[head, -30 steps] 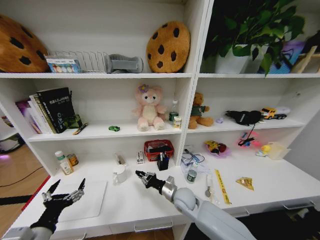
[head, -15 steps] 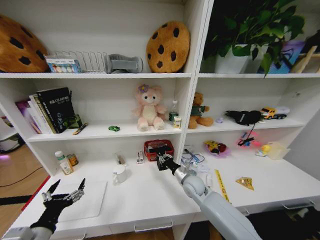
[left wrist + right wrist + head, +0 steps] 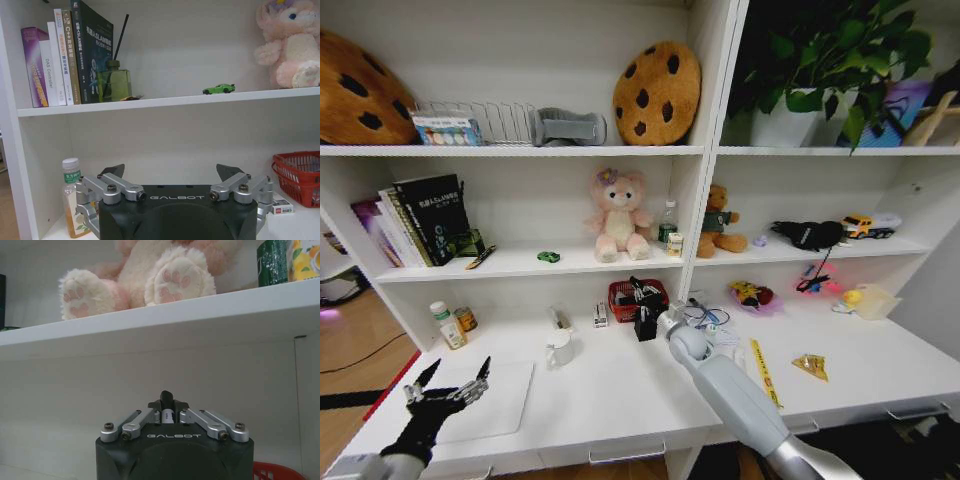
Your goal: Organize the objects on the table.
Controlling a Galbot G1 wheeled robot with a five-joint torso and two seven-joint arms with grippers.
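Note:
My right gripper (image 3: 642, 292) hangs at the back of the table (image 3: 620, 395), just over the red basket (image 3: 638, 300) and the black box (image 3: 646, 325) in front of it. In the right wrist view the right gripper (image 3: 167, 405) is shut on a thin, black-tipped white item that looks like a pen (image 3: 167, 415). My left gripper (image 3: 448, 385) stands open at the table's front left, beside a flat pale slab (image 3: 505, 400) that resembles a closed laptop. From the left wrist, the left gripper (image 3: 170, 172) is open and holds nothing. The tiny green toy car (image 3: 549, 257) (image 3: 218, 89) sits on the shelf above.
Two small bottles (image 3: 447, 325) stand at the back left and a white mug (image 3: 560, 348) near the middle. A yellow ruler (image 3: 765, 372), a small jar (image 3: 704, 350) and glasses lie right of the basket. The shelf edge (image 3: 200, 305) with a pink plush (image 3: 618, 215) runs close above.
My right gripper has travelled from the middle of the table back and up to the red basket, closing on the thin item. The left arm has not moved.

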